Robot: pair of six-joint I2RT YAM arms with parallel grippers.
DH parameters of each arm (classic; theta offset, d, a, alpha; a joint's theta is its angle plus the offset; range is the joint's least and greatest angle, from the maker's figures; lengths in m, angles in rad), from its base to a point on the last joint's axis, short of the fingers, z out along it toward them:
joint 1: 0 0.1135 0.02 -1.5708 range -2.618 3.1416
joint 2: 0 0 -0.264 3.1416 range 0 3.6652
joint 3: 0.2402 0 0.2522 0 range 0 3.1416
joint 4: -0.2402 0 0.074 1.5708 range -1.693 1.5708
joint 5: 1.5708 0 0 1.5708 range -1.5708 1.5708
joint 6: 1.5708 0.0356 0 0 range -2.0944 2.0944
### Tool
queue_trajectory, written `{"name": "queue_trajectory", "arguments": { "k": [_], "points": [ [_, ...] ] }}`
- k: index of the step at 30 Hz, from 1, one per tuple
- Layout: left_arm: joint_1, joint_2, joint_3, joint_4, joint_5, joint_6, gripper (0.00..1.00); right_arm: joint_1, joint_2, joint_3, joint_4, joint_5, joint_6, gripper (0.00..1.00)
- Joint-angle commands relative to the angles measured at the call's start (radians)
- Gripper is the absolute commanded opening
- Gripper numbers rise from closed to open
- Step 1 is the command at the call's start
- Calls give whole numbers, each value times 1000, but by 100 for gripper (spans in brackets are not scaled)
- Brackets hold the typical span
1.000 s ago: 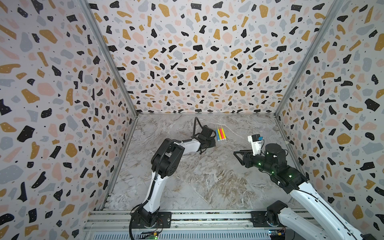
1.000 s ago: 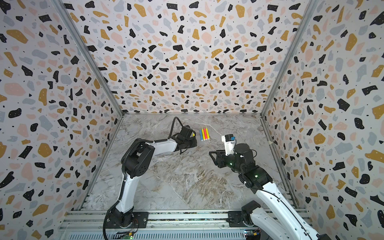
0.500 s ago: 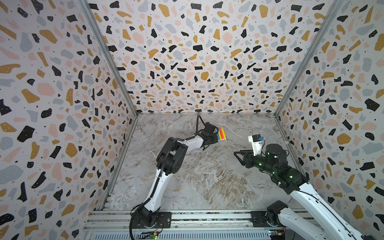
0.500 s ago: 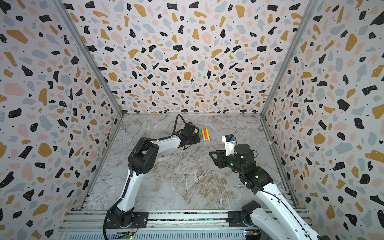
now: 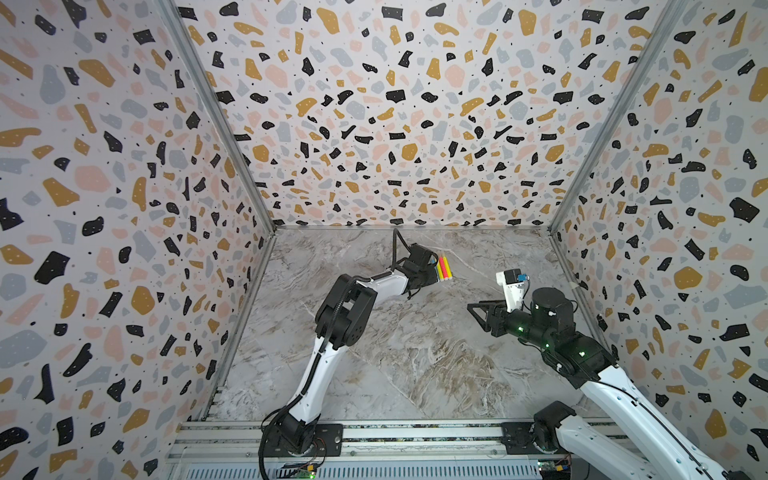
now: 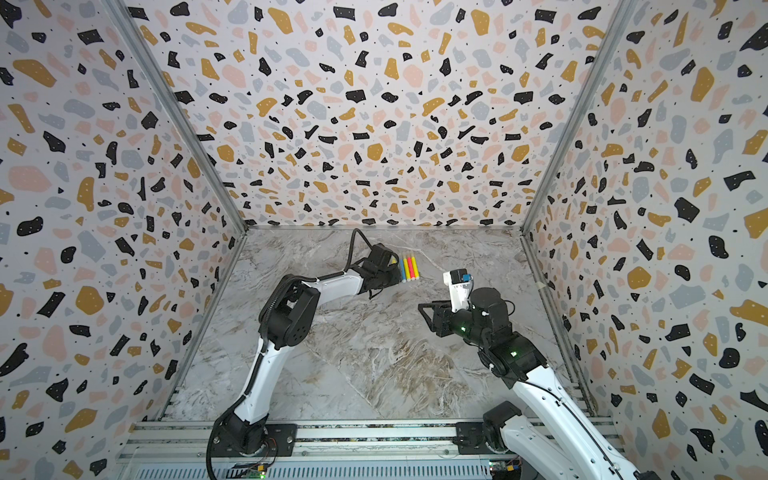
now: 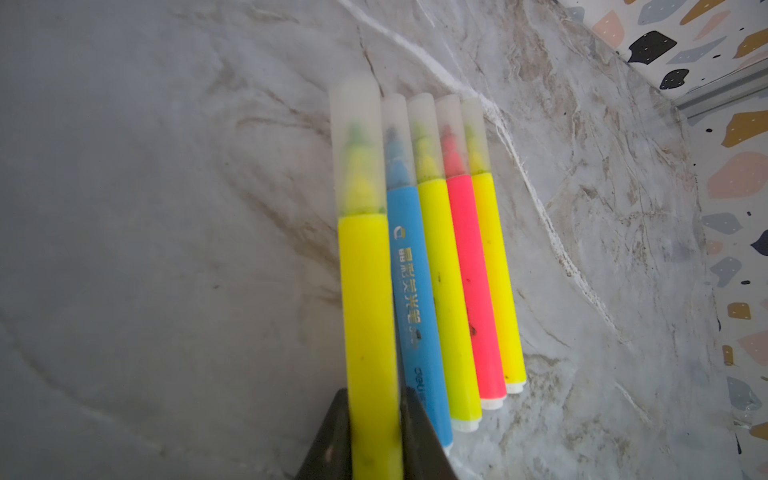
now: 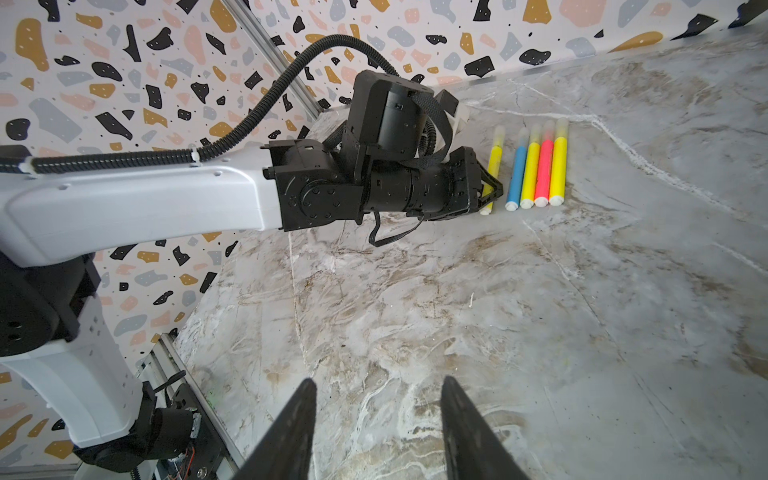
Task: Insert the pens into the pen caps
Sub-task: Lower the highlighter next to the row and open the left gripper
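light: bright, even, diffuse in both top views | shadows: faint, soft-edged on marble floor | left wrist view: dimmer, greyer, nearest yellow pen out of focus | right wrist view: sharp mid-frame, stretched at edges

Blue plastic marker pen with frosted translucent cap, left wrist view: along the barrel run a small silver logo mark, a row of silver Chinese characters too blurred to read, and, near the tail end, the brand word "deli".

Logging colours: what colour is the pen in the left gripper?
Yellow pen; the left wrist view shows it best.
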Motion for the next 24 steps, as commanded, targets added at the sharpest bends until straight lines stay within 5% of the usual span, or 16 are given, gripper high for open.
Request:
{"name": "queue_trajectory", "arguments": {
  "k": [1, 24],
  "points": [
    [5, -16, -3, 10, -8, -15, 24, -6, -29, 10, 6, -5, -2, 49],
    [5, -42, -50, 126, 70, -40, 27, -9, -55, 3, -1, -4, 6, 48]
  ]
}}
